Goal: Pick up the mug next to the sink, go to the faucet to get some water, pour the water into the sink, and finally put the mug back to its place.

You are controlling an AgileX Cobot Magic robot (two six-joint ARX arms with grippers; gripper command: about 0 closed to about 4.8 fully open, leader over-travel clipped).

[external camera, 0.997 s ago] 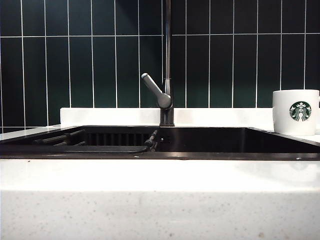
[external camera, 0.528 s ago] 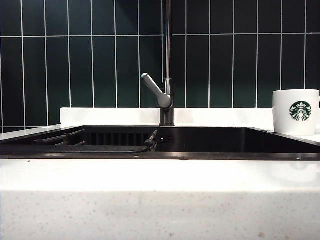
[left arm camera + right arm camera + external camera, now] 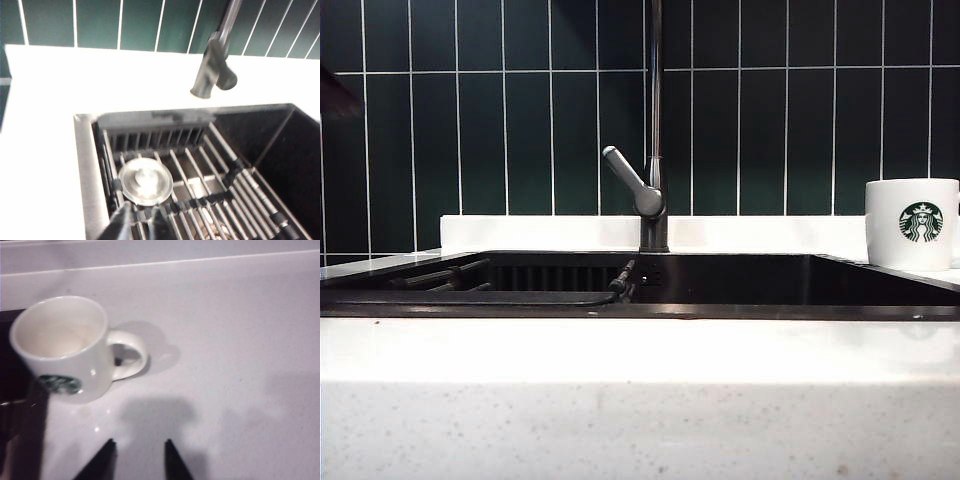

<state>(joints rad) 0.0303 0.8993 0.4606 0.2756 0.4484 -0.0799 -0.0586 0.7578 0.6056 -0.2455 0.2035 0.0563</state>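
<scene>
Left claw nearly closed; right claw parted, both empty.

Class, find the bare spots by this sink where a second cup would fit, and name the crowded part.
Bare counter lies beyond the mug on its handle side, below the right tool. More bare counter borders the sink under the faucet. Crowded: the rack and drain plug below the left tool.

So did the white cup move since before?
No. The cup sits in the same spot on the counter right of the sink, just as far from the faucet as a second ago.
</scene>
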